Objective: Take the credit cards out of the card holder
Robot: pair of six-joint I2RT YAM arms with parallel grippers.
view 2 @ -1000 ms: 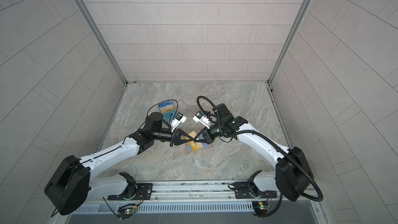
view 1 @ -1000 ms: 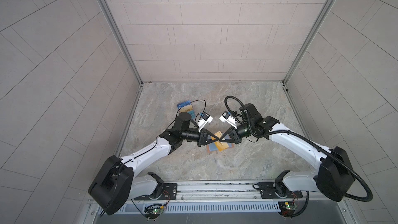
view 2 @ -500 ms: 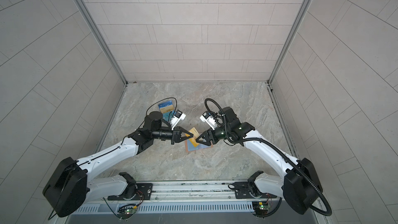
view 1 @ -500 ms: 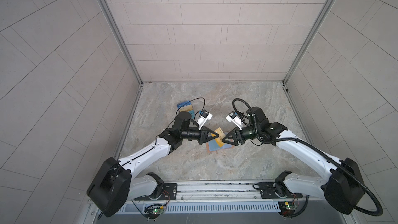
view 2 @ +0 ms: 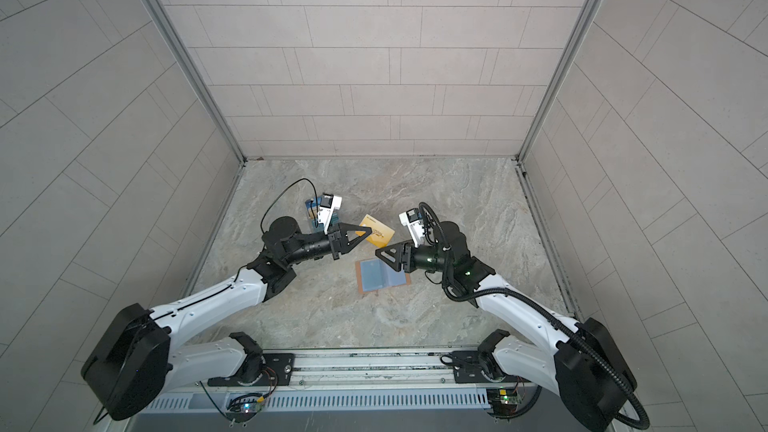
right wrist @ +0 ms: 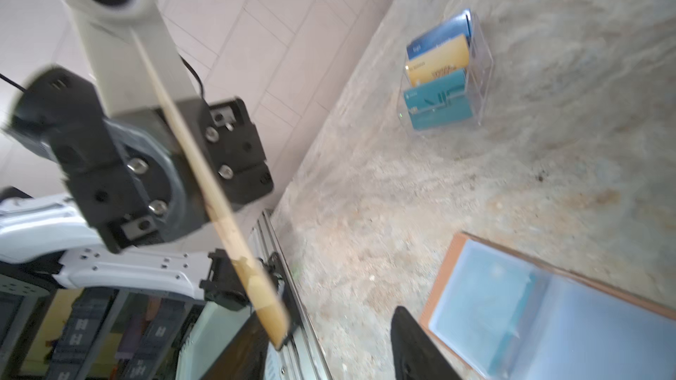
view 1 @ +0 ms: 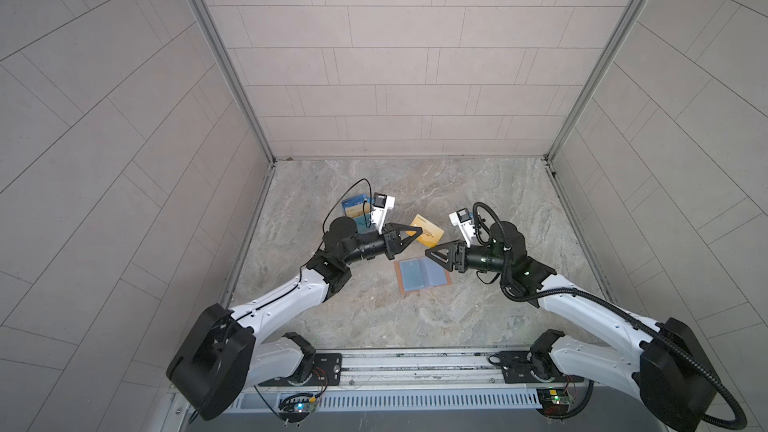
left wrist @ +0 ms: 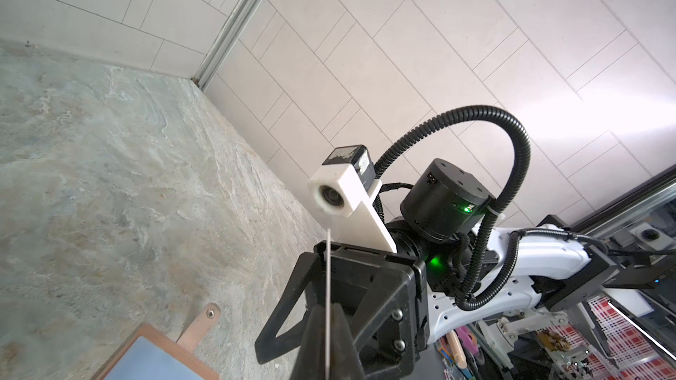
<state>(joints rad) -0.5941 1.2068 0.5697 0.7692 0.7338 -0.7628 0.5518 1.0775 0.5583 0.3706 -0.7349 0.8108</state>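
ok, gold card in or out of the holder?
Out: left gripper pinches gold card in the air, apart from the open card holder.

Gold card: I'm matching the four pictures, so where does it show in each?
In a top view: the gold card juts from the left claw, near the middle.
In a top view: gold card mid-picture too.
Left wrist: edge-on, a thin line rising from the claw.
Right wrist: edge-on, a slanting tan strip.
Shared landmark: the open card holder.

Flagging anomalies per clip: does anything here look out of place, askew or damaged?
Nothing looks damaged or spilled. The one oddity: the gold card hangs in mid-air, pinched by one edge in the left end effector, while the card holder lies open on the table, slightly askew.
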